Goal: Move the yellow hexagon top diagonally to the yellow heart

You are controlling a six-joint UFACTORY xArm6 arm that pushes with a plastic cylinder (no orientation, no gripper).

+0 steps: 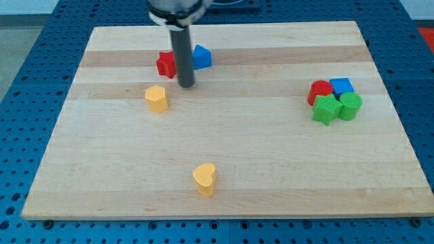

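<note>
The yellow hexagon lies left of the board's middle, toward the view's top. The yellow heart lies near the view's bottom, a little left of centre. My tip rests on the board just right of and slightly above the yellow hexagon, a small gap apart from it. The rod rises straight up from there and covers the space between a red block and a blue block.
A red block and a blue block sit behind the rod near the view's top. At the view's right is a cluster: a red block, a blue block, a green block, another green block. The wooden board lies on blue pegboard.
</note>
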